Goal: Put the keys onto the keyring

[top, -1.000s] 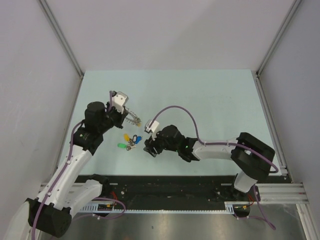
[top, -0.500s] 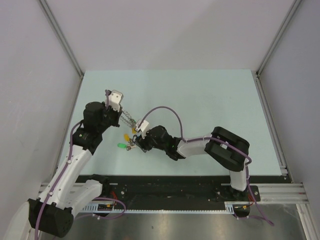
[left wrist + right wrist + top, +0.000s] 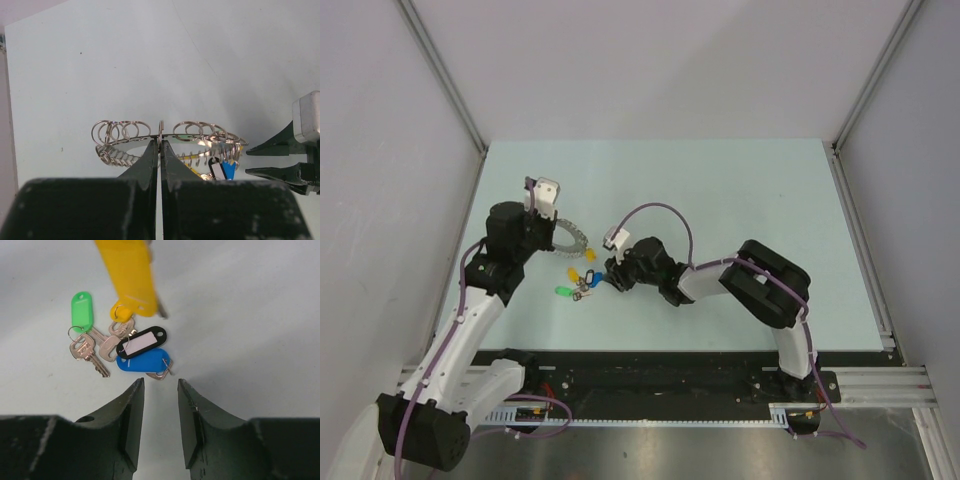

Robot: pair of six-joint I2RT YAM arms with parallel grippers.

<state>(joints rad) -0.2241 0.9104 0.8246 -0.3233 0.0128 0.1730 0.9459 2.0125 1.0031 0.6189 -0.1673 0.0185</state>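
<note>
Over the left half of the worktop [image 3: 740, 190], the left hand [image 3: 160, 148] is pinched fully closed on the keyring [image 3: 122, 131], apparently holding it off the surface so that its loops are offered to the other arm. The right hand [image 3: 160, 390], jaws partly apart and empty, hovers just short of the keys [image 3: 142, 359], which lie clustered on the worktop. The blue-tagged key is nearest, probably the intended pick.

The left arm [image 3: 460, 322] and right arm [image 3: 705, 283] are white shells joined by bulky black joints. A purple cable [image 3: 655, 208] trails along each. A small white box [image 3: 546, 190] sits at each wrist. The left hand [image 3: 160, 142] and right hand [image 3: 161, 385] have dark, matte, wedge-shaped fingers [image 3: 130, 415].
</note>
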